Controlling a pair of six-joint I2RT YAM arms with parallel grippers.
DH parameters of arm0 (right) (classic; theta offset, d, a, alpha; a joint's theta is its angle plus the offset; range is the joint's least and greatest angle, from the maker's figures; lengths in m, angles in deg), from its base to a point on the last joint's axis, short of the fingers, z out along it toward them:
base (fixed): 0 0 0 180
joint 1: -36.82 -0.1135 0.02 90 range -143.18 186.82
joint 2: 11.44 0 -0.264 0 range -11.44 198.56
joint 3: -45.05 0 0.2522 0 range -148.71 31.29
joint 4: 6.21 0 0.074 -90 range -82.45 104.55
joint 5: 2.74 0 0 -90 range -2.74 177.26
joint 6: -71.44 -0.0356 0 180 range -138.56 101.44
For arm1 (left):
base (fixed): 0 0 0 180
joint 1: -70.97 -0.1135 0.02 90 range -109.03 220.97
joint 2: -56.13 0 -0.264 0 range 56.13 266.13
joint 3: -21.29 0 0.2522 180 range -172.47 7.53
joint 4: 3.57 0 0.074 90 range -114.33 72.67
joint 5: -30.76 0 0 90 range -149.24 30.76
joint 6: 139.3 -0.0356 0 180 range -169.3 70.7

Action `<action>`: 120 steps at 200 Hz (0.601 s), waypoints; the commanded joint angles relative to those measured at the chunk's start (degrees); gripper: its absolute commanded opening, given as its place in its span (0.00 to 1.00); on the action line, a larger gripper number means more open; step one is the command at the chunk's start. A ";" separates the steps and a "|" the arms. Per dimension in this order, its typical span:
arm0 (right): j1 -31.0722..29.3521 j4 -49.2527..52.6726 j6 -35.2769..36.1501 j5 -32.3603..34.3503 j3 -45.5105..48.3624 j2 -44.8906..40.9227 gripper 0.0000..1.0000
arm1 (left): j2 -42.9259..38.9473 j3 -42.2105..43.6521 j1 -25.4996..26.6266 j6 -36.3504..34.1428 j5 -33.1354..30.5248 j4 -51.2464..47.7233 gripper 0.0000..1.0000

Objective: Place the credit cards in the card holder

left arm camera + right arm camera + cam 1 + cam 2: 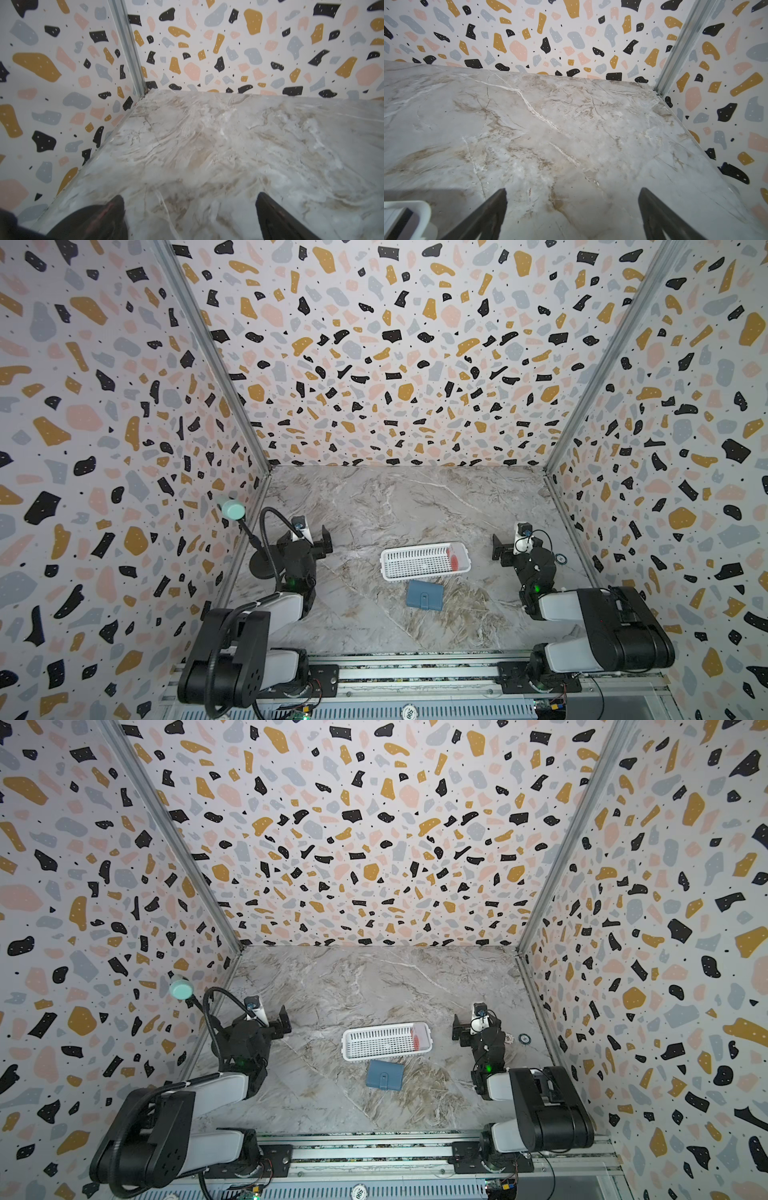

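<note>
Both claws gape wide and empty: left gripper (190,199), right gripper (573,191). In a top view, credit cards (455,559) sit in the white basket's (409,562) right end, with the closed card holder (424,594) just below, mid-frame.

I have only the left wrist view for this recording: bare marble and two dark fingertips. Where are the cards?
Observer: The credit cards sit inside the white basket, at its right end, in both top views.
Operator: And the holder?
Observer: The card holder lies closed, snap tab up, on the table just in front of the basket, on the side nearer the arm bases.
Operator: Is the other arm holding anything?
Observer: No. The right gripper is open and empty, off to the right of the basket and not touching it.
</note>
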 commanded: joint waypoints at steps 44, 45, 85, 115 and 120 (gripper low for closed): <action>-12.37 40.15 -15.77 7.12 -11.67 -24.08 0.99 | -13.71 -10.38 9.01 16.52 1.74 -29.98 1.00; -12.70 40.51 -16.06 7.36 -11.70 -24.33 0.99 | -13.85 -10.45 9.17 16.52 2.00 -30.58 1.00; -23.63 56.04 -26.12 6.91 -12.64 -31.34 0.99 | -18.41 -9.67 16.89 28.34 9.70 -39.92 1.00; -25.72 60.33 -32.43 -2.91 -11.25 -33.11 0.98 | -18.75 -7.00 23.83 36.51 13.21 -41.78 1.00; -25.78 60.31 -33.65 -4.97 -10.69 -32.98 0.98 | -18.39 -6.46 24.82 37.68 14.29 -41.72 1.00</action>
